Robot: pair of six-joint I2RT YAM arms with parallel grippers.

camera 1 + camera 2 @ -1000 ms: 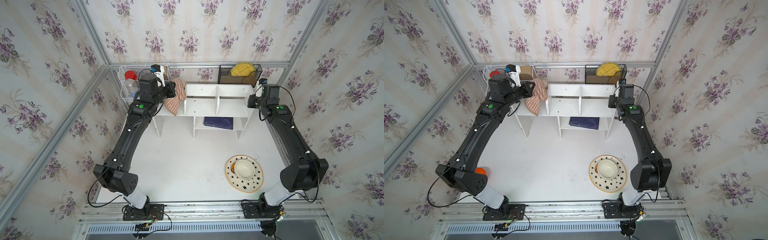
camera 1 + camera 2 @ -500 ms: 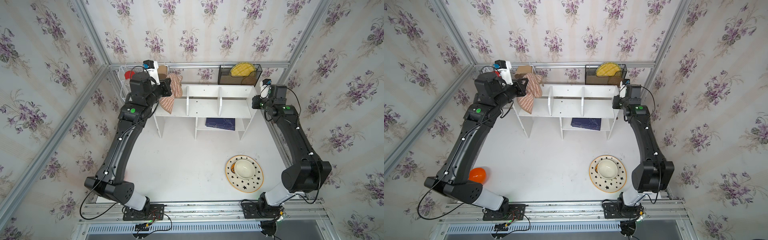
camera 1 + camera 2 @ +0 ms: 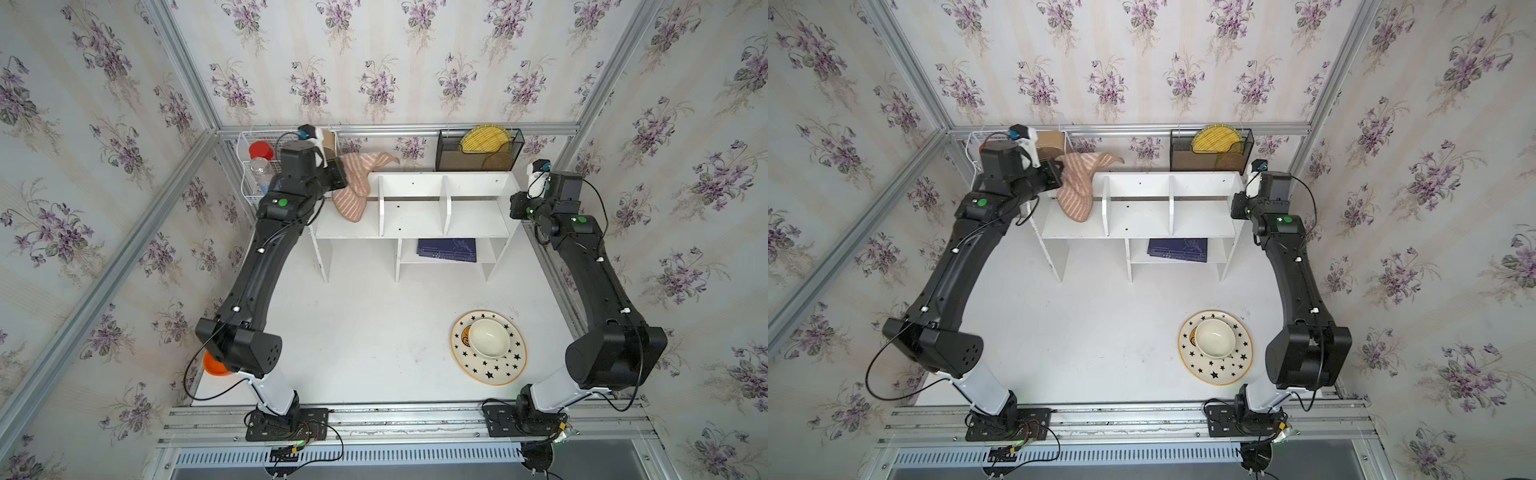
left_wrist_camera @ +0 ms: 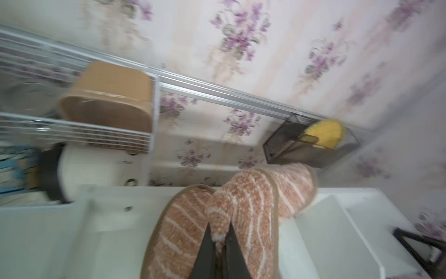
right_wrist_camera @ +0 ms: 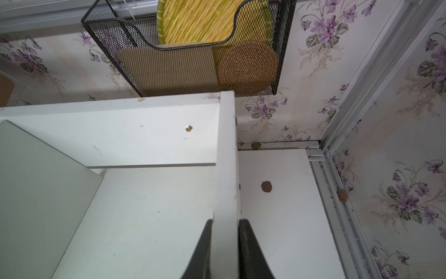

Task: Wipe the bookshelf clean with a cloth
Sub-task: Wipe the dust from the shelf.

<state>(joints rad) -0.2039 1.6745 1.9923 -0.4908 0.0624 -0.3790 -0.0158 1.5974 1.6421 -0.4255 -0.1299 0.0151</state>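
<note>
The white bookshelf (image 3: pixel 473 216) (image 3: pixel 1200 220) stands against the back wall in both top views. The tan cloth (image 3: pixel 353 191) (image 3: pixel 1077 187) with thin white stripes hangs over the back board of its left compartment, one corner trailing along the wall. My left gripper (image 3: pixel 338 180) (image 3: pixel 1057 176) is shut on a fold of the cloth (image 4: pixel 241 205); in the left wrist view the gripper (image 4: pixel 218 229) pinches it between dark fingers. My right gripper (image 3: pixel 515 205) (image 3: pixel 1236 206) (image 5: pixel 225 221) is shut on the bookshelf's right side panel (image 5: pixel 225 169).
A white wire basket (image 3: pixel 253 166) with jars hangs at the back left. A black mesh rack (image 3: pixel 478 151) holds a yellow mat. A dark blue book (image 3: pixel 446 249) lies on the lower shelf. A star-patterned plate (image 3: pixel 498 374) with a bowl sits front right.
My left gripper swung the cloth left, then back right and farther back; a corner now trails along the wall. My right arm shifted slightly right, still clamped on the side panel.
</note>
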